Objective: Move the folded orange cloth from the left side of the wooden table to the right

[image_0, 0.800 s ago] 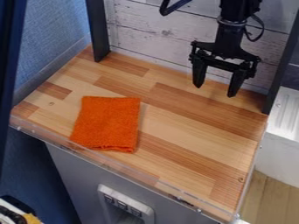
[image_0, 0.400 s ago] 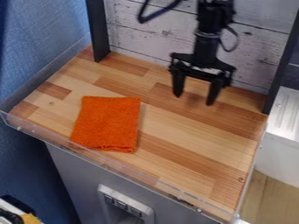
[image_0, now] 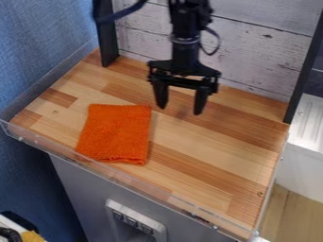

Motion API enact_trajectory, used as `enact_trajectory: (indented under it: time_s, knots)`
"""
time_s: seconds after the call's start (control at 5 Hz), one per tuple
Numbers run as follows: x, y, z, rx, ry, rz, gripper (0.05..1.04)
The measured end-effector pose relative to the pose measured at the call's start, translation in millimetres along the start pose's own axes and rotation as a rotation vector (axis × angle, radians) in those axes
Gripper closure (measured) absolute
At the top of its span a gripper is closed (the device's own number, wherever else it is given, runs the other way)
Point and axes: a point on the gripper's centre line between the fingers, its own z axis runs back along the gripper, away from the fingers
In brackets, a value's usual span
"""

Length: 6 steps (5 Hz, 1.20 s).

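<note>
The black metal two-finger tool (image_0: 180, 110) hangs open and empty near the folded, rectangular orange fabric cloth (image_0: 114, 134), which lies flat, supported throughout by the striped wooden surface (image_0: 211, 149), near its front-left corner.

Centre frame, I see my open gripper (image_0: 180, 109) above the wooden counter (image_0: 221, 156), orange cloth (image_0: 115, 134) left of centre.
</note>
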Motion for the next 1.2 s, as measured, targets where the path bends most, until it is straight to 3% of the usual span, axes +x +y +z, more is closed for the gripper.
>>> enact_trajectory:
  time_s: [0.4, 1.0, 1.2]
  knots:
    - [-28.7, 24.6, 2.4, -0.014, -0.059, 0.085, 0.085]
    - [-44.6, 63.7, 6.8, 0.025, -0.033, 0.146, 0.085]
    - [-46.4, 70.5, 6.9, 0.031, -0.022, 0.155, 0.131]
